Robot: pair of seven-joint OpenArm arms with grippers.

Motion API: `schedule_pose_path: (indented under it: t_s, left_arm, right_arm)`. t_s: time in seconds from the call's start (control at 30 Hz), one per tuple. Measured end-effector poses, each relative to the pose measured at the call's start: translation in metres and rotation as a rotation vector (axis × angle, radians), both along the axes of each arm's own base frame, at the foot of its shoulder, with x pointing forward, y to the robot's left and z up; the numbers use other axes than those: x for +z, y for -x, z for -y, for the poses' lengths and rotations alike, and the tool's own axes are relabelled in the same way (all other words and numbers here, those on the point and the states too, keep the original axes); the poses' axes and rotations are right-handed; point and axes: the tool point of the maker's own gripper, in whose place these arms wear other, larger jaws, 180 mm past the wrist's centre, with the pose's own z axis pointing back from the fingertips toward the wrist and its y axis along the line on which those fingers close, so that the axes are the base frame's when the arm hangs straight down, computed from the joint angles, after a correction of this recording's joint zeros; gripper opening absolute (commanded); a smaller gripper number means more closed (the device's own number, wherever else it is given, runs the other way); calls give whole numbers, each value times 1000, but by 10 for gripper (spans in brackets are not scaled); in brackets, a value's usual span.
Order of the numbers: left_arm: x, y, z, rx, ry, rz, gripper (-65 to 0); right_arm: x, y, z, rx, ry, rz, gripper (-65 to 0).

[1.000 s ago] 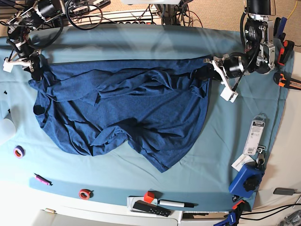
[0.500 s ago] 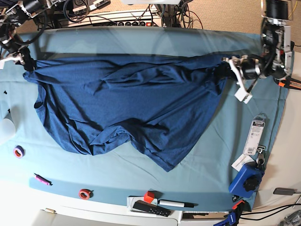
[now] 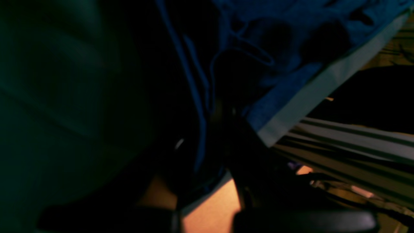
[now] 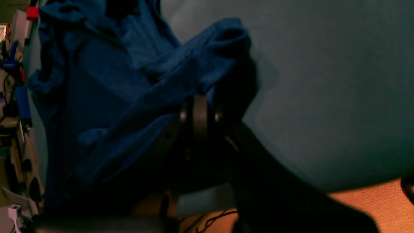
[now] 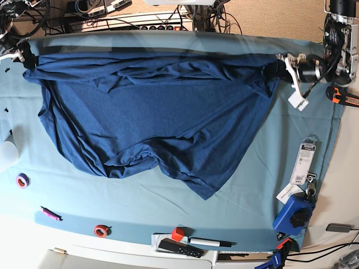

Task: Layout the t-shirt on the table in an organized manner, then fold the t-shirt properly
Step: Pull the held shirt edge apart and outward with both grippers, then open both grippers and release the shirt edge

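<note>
Clutter along the near rim, then my big dark heathered-blue knit t-shirt (image 5: 151, 117) sprawls wrinkled on the light teal cloth-covered table (image 5: 168, 213). At the far edge I've got the right gripper (image 5: 27, 56) and left gripper (image 5: 279, 68) clamped on opposite corners, hem stretched between them to flatten it

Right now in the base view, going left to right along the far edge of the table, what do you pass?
Right gripper shut on the t-shirt → t-shirt stretched between → left gripper, also gripping it → orange-black clamp.
</note>
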Motion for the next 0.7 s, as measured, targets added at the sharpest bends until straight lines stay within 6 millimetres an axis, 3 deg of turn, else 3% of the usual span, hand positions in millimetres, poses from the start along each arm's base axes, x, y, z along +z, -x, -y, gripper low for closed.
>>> schedule_pose_path:
  t_s: [0.4, 0.43, 0.47, 0.53, 0.6, 0.7]
  left_arm:
    - [0, 5, 3, -43, 9, 17, -650]
    - [1, 6, 3, -58, 9, 26, -606]
    - [1, 7, 3, -68, 9, 30, -513]
    - [5, 9, 4, -107, 22, 51, -367]
    - [8, 6, -2, -114, 11, 65, -338]
    - [11, -5, -24, -111, -69, 85, -339]
  right_arm:
    - [-1, 5, 0, 0, -1, -8, -650]
    - [-1, 5, 0, 6, 3, -6, -650]
    - [0, 5, -1, 17, 12, -2, -650]
    - [0, 4, 0, 32, 31, 4, -546]
    - [2, 3, 1, 41, 45, 12, -449]
    - [3, 2, 1, 53, 56, 16, -434]
